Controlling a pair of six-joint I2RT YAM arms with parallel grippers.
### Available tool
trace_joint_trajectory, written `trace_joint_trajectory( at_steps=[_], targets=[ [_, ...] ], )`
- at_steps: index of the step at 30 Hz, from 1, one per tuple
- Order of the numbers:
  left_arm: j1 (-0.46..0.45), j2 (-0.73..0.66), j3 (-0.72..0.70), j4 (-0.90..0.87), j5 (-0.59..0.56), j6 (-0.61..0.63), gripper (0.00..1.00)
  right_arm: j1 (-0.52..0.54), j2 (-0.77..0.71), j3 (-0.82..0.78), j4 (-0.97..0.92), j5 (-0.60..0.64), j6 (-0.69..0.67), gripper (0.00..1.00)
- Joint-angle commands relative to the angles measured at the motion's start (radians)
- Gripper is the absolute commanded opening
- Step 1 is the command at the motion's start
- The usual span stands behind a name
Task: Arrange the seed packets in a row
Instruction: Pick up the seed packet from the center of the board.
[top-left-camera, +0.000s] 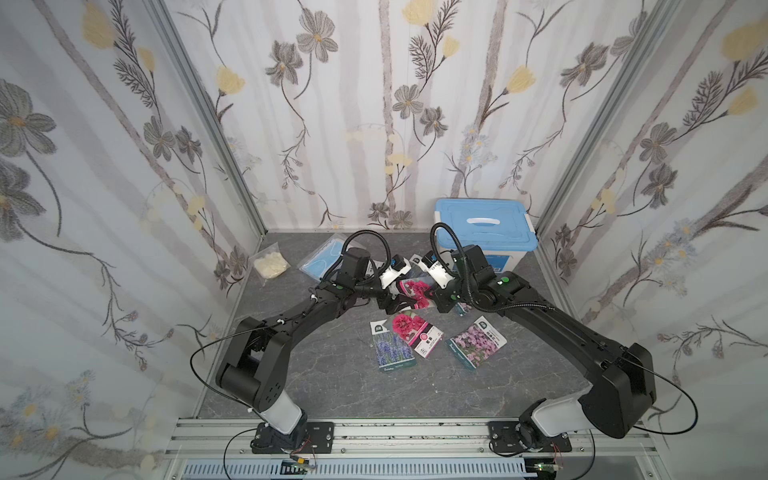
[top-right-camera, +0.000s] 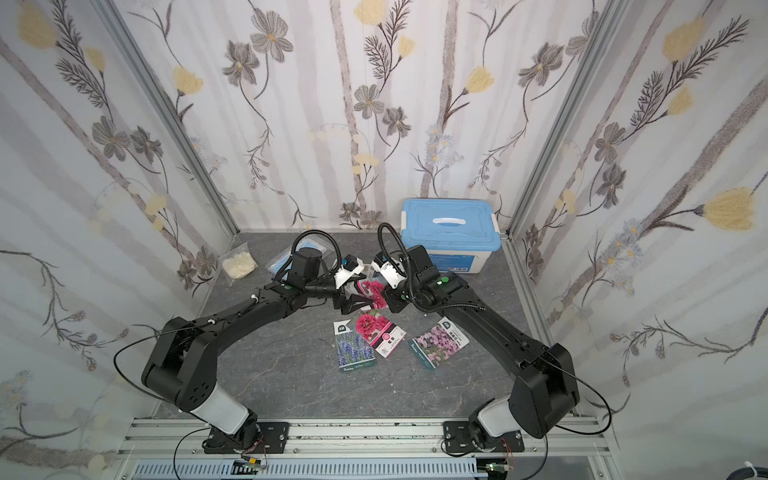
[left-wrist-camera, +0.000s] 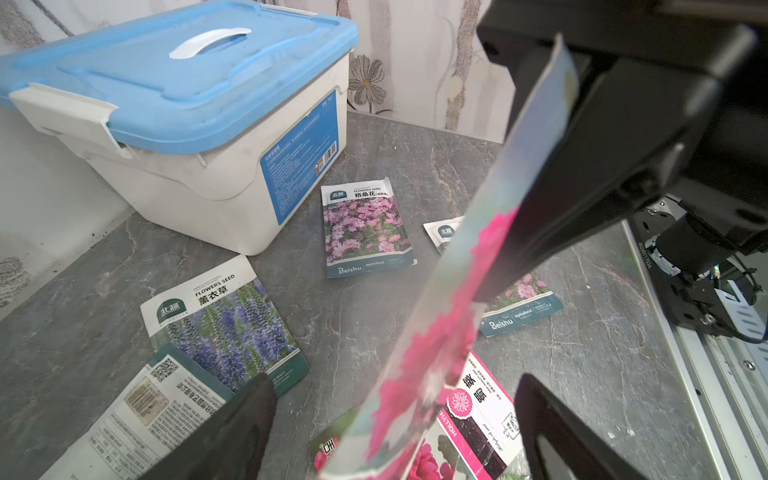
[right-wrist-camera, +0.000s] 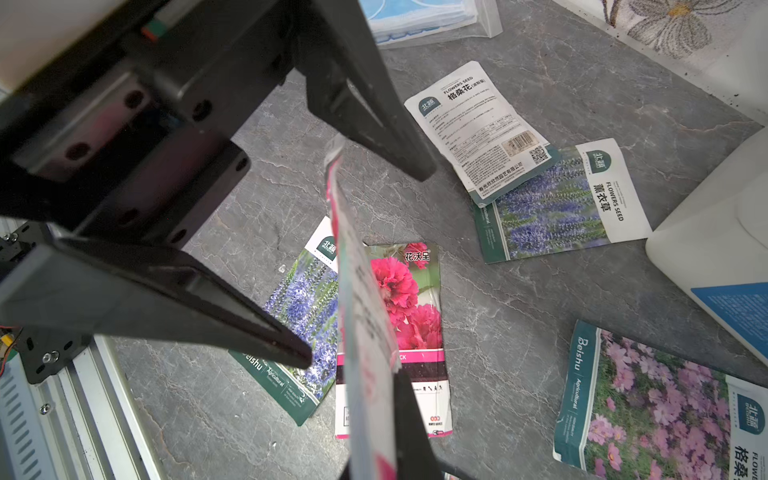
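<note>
- The "FLOWERS SEED" lavender packet (left-wrist-camera: 220, 320) and the "Beishu" pink packet (left-wrist-camera: 368, 228) lay beside the blue-lidded box (left-wrist-camera: 166, 83).
- Right gripper (right-wrist-camera: 386, 386) clamped the red-flower packet (left-wrist-camera: 436, 332); left gripper (left-wrist-camera: 397, 382) gaped wide around it.

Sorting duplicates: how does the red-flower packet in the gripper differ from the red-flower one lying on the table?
The held packet is raised and tilted, clamped in the right gripper; the table packet lies flat, ungripped, overlapping the lavender packet. Both show red-pink flowers.

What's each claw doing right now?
Left claw: open, its fingers on either side of the red-pink seed packet, not gripping it.
Right claw: shut on the red-pink seed packet, holding it in the air.
</note>
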Motion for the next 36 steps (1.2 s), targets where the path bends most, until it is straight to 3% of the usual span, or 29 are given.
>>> trace_joint_trajectory(
  at_steps=[1,10,13,15,20,31,36],
  targets=[
    [-0.007,-0.011,-0.006,-0.048,0.009,0.038,0.79,-0.009,-0.007,0.004,0.046,-0.037,-0.013,0.0],
    [-0.039,-0.026,-0.012,-0.094,-0.071,0.004,0.43,-0.024,0.019,0.024,0.058,-0.016,0.013,0.0],
    [-0.043,-0.038,-0.018,-0.111,-0.112,0.003,0.4,-0.028,0.029,0.032,0.062,-0.005,0.02,0.0],
    [-0.047,-0.051,-0.024,-0.112,-0.143,-0.009,0.25,-0.03,0.037,0.039,0.061,0.001,0.021,0.0],
    [-0.05,-0.08,-0.045,-0.083,-0.191,-0.032,0.27,-0.031,0.054,0.048,0.064,-0.006,0.024,0.0],
    [-0.052,-0.099,-0.054,-0.076,-0.191,-0.057,0.0,-0.031,0.069,0.042,0.074,0.008,0.03,0.0],
    [-0.053,-0.092,-0.061,-0.068,-0.242,-0.097,0.0,-0.031,0.082,0.05,0.087,0.012,0.047,0.0]
  ],
)
